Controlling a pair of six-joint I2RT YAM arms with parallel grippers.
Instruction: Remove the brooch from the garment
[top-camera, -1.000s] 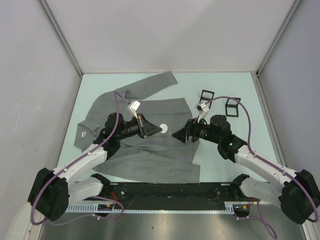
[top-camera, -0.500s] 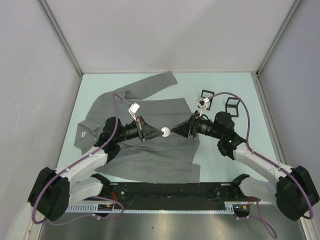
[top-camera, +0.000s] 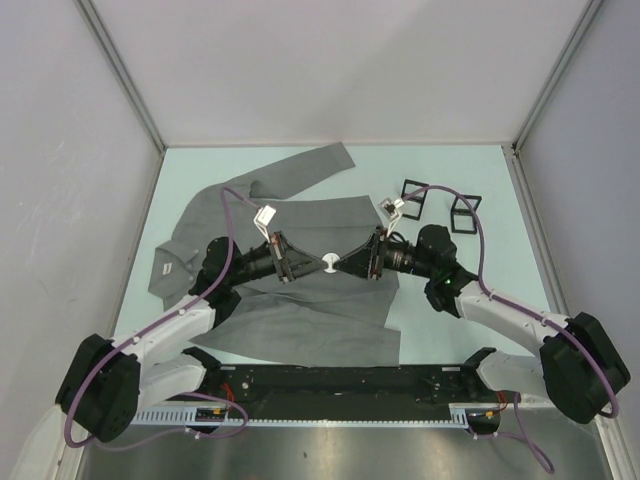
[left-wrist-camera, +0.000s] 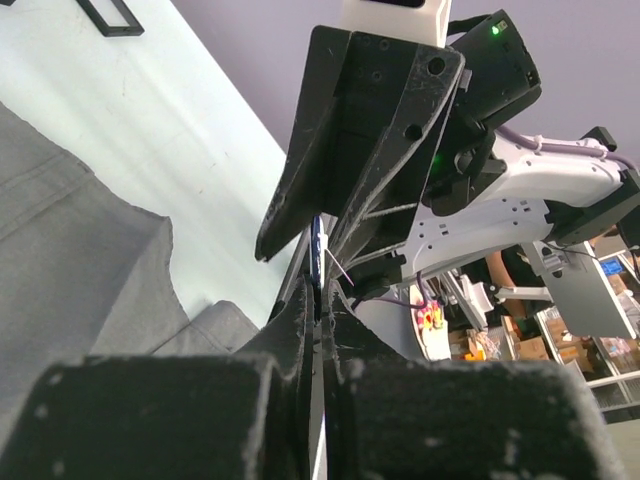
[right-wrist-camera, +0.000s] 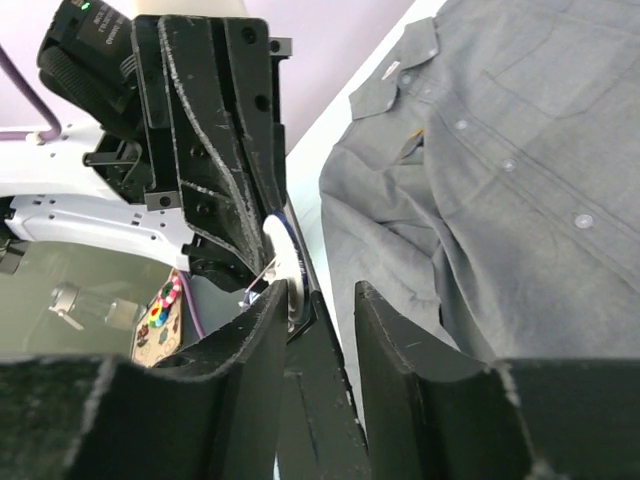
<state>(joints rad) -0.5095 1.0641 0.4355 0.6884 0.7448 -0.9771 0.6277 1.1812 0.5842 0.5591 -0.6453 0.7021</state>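
The grey garment (top-camera: 300, 320) lies spread on the table, its buttoned front showing in the right wrist view (right-wrist-camera: 520, 150). A small white round brooch (top-camera: 331, 263) is held above the cloth, and my left gripper (top-camera: 318, 264) is shut on it. In the left wrist view the brooch (left-wrist-camera: 318, 238) shows edge-on at the tip of the shut left gripper (left-wrist-camera: 320, 290). My right gripper (top-camera: 347, 264) meets it from the right. In the right wrist view the brooch (right-wrist-camera: 285, 250) sits by the tip of the left finger of my right gripper (right-wrist-camera: 320, 295), whose jaws stand apart.
Two black square frames (top-camera: 413, 190) (top-camera: 465, 212) lie on the pale green table (top-camera: 450, 290) to the right of the garment. Grey walls close in the back and both sides. A white label (top-camera: 163, 270) shows at the collar on the left.
My right gripper has swung left up to the brooch, and its jaws have narrowed. My left gripper stays shut on the brooch and has risen slightly.
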